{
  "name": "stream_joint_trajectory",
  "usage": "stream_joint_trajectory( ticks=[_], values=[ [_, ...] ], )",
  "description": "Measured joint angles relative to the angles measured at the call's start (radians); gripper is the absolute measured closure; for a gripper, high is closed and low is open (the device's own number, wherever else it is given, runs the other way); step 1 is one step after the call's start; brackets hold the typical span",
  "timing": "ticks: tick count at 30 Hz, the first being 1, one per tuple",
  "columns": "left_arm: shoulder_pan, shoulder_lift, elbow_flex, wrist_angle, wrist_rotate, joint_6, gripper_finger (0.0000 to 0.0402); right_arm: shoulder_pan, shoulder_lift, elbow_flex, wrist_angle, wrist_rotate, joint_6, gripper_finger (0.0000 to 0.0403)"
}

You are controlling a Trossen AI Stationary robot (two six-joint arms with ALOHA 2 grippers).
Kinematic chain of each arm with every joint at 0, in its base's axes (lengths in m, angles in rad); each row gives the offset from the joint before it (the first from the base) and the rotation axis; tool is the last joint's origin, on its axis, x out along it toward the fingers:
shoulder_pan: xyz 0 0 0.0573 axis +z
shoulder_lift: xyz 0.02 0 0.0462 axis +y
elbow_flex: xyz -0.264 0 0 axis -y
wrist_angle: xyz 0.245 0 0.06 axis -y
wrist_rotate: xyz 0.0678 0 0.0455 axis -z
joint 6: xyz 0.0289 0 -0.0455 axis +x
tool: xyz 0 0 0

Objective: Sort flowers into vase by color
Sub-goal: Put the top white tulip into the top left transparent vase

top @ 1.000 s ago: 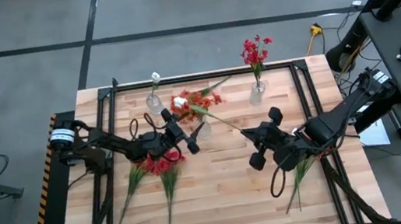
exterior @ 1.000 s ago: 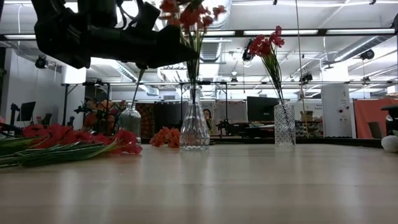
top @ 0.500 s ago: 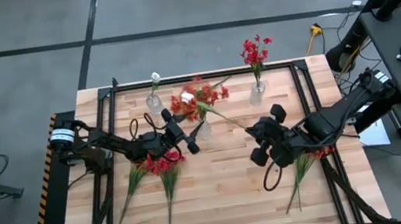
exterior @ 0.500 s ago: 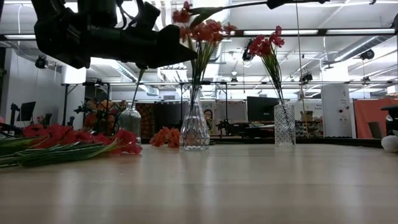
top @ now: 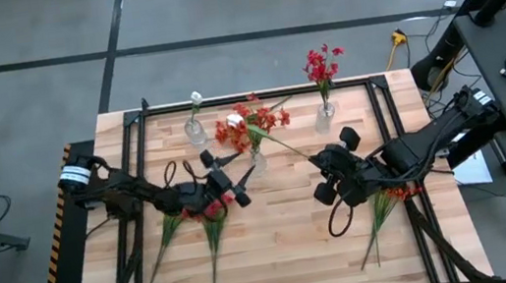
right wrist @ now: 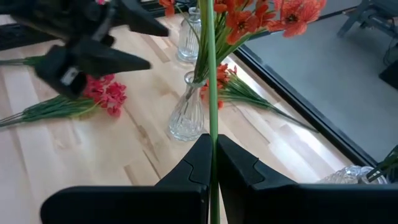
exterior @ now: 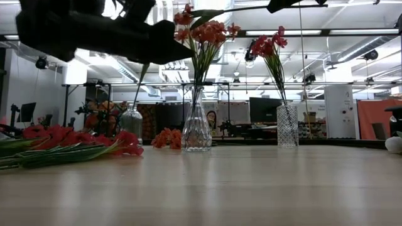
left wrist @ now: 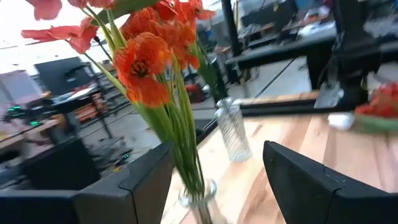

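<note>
The right end effector [right wrist: 210, 163] is clamping tight on the thin green stem of a white flower, which is in the air near the middle clear ribbed glass vase [right wrist: 185, 115] on the wooden surface [top: 286, 236]. The left end effector [left wrist: 211, 168] is hanging open next to that vase, holding nothing. Crimson-red sprays [top: 205, 208] are lying flat beneath it.

The high view looks straight down on the whole wooden table [top: 278, 247] from well above. The low view sits at tabletop level, facing across into the room. The left wrist view looks closely past its own fingers at the middle vase [left wrist: 200, 202]; the right wrist view looks down on that vase [right wrist: 186, 115], probably from somewhat farther off. All four share it.
</note>
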Motion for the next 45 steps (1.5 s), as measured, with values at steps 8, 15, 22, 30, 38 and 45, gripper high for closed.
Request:
stream_joint_trajectory(
  ticks=[8, 15, 22, 30, 38, 45],
  values=[
    [-0.116, -0.119, -0.001, -0.022, -0.144, 0.060, 0.0168, 0.000, 0.000, 0.000, 0.001, 0.001, -0.012, 0.0390],
    [-0.028, -0.209, -0.001, 0.106, -0.002, 0.095, 0.0168, 0.000, 0.002, 0.000, 0.002, 0.020, -0.024, 0.0390],
    [0.080, -0.167, -0.001, 0.081, 0.103, 0.010, 0.0168, 0.000, 0.002, -0.001, 0.003, 0.023, -0.023, 0.0390],
    [0.147, -0.091, 0.039, 0.079, 0.132, -0.003, 0.0168, -0.001, 0.002, -0.001, 0.009, 0.023, -0.022, 0.0390],
    [0.180, -0.029, 0.119, 0.046, 0.149, 0.033, 0.0188, -0.001, 0.003, -0.002, 0.010, 0.024, -0.021, 0.0390],
    [0.181, -0.019, 0.129, 0.056, 0.142, 0.033, 0.0246, -0.001, 0.003, -0.007, 0.009, 0.024, -0.021, 0.0390]
  ],
)
